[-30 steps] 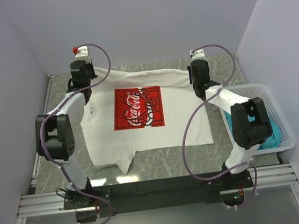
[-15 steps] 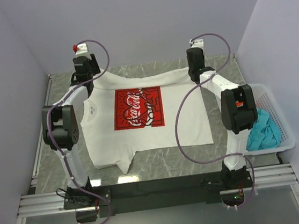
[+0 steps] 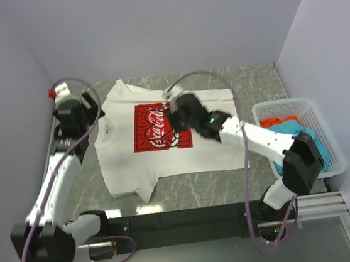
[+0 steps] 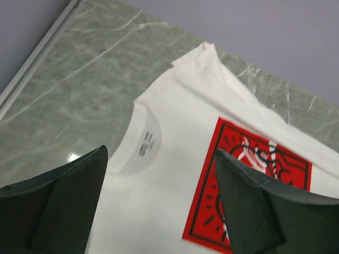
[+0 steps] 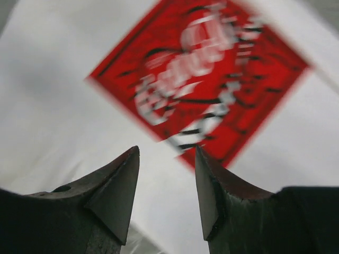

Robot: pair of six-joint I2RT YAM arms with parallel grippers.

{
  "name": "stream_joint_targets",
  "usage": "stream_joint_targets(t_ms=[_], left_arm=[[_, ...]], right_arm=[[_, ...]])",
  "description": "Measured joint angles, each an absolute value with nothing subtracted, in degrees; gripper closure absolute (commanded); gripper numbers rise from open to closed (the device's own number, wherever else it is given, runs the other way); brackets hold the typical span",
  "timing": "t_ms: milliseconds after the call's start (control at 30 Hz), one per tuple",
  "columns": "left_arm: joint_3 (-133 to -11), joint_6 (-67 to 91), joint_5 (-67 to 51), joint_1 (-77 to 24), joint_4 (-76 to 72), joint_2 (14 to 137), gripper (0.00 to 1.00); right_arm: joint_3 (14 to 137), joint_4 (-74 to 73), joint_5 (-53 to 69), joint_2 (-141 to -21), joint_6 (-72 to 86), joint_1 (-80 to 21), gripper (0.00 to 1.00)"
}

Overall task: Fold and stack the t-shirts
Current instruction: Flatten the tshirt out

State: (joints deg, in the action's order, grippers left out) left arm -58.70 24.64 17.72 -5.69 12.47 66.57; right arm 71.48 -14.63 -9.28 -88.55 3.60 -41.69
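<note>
1. Shirt, white (image 3: pixel 135 167), lies spread flat and front up on the grey table (image 3: pixel 257 77). Its red square print (image 3: pixel 156 128) faces up, and the collar (image 4: pixel 139 145) points toward the left arm's side.
2. Left gripper (image 4: pixel 161 152): fingers wide apart, nothing between them, above the collar end of the shirt.
3. Right gripper (image 5: pixel 167 151): fingers a narrow gap apart, nothing held, over the print. This wrist view is blurred.
4. Teal shirt (image 3: pixel 296 131) and red-orange shirt (image 3: pixel 278 121) sit bunched in the white basket (image 3: pixel 328 135) at the table's right side.
</note>
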Motion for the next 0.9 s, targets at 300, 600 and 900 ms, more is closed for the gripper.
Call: stream_joint_targets(t_ms=[300,600,900], left_arm=[[-40.0,26.9,19.6,-5.7,22.3,44.9,0.12],[-34.7,28.3,22.8,-5.7,22.2,35.7,0.11],[-34.6,28.3,24.3,-5.6,21.7,35.3,0.12]], right_arm=[[65.5,-14.3,-1.4,-91.4,-2.5,-68.7,0.46],[72.8,-14.2,-0.8,-106.1,-7.0,-77.6,0.42],[76.2,-14.6,-6.3,-114.6,-9.0,-78.8,0.59]])
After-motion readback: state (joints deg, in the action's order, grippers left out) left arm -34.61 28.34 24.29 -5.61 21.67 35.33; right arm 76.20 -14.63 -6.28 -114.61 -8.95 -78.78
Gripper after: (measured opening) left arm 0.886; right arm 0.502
